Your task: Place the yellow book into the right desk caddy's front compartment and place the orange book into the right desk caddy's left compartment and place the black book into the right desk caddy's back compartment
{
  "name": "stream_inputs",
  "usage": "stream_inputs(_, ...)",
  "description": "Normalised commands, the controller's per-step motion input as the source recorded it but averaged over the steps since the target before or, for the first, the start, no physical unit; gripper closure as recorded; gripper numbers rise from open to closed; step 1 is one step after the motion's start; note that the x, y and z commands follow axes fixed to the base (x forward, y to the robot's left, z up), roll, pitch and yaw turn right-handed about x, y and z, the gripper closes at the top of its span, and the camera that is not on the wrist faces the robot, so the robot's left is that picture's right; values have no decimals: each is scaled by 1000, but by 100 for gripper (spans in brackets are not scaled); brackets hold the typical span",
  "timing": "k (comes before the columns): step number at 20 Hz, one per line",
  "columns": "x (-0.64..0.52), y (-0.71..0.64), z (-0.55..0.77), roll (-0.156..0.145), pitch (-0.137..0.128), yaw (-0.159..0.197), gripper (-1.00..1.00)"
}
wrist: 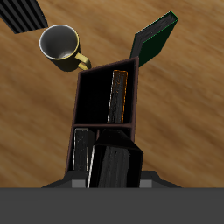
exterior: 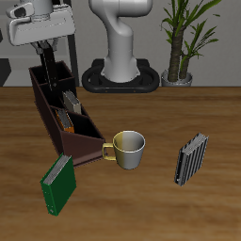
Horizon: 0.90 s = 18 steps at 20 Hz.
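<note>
A mug [exterior: 129,149] with a yellow handle stands on the bench [exterior: 188,108] just beside the low slanted end of the right desk caddy [exterior: 58,111]. A green book [exterior: 58,182] leans near that same end, closer to the front edge of the bench. A black-and-white striped book [exterior: 191,158] stands well apart from the caddy, past the mug. A potted plant [exterior: 186,38] stands far back, behind the bench.

The caddy is a long dark brown box with an open top and walls inside that split it into parts. The orange book [wrist: 120,96] stands on its edge in one part, and only its thin orange cover edge shows. The yellow book [wrist: 80,154] stands on its edge in another part; it looks dark with pale pages. The black book [wrist: 114,166] is shiny and black. It hangs over the far back end of the caddy, held between the gripper's fingers.

The gripper hangs over that back end. It is clenched on the black book.
</note>
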Motion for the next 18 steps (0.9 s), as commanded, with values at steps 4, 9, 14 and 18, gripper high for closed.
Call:
stream_inputs(4, -143, -9, 6, -43, -7, -34, 100)
stream_inputs(9, -154, 101, -67, 10, -3, -18, 100)
stream_inputs(14, 8, -53, -10, -16, 6, -10, 100)
stream_inputs(18, 46, -153, 86, -35, -12, -26, 100)
